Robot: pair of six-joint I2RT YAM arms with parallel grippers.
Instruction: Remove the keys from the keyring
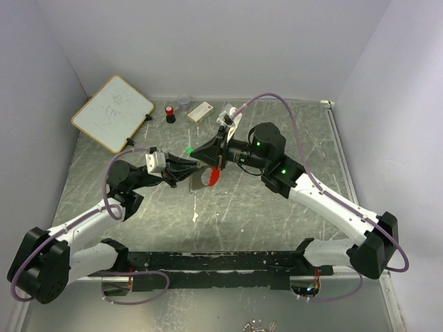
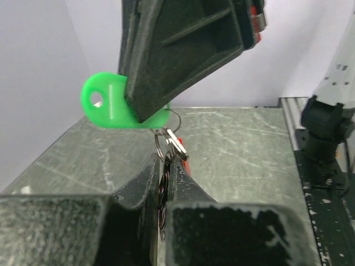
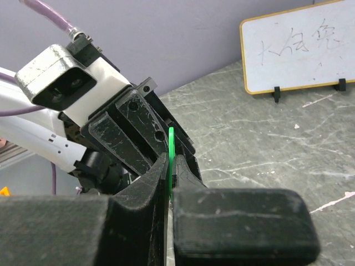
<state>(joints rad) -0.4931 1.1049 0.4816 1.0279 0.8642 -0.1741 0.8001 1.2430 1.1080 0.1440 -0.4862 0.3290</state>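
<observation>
Pincers meet above the middle of the bench [image 1: 277, 228] in the top view. The right pincer [image 3: 171, 166] is clamped shut on the head of the green key [image 2: 111, 108], gripping its flat faces; the hole end sticks out at the left of the left wrist view. The keyring [image 2: 160, 145] hangs under the green key and runs down into the left pincer [image 2: 165, 174], which is closed tight on its wire loops. The red key [image 1: 215, 177] hangs just below both pincers.
</observation>
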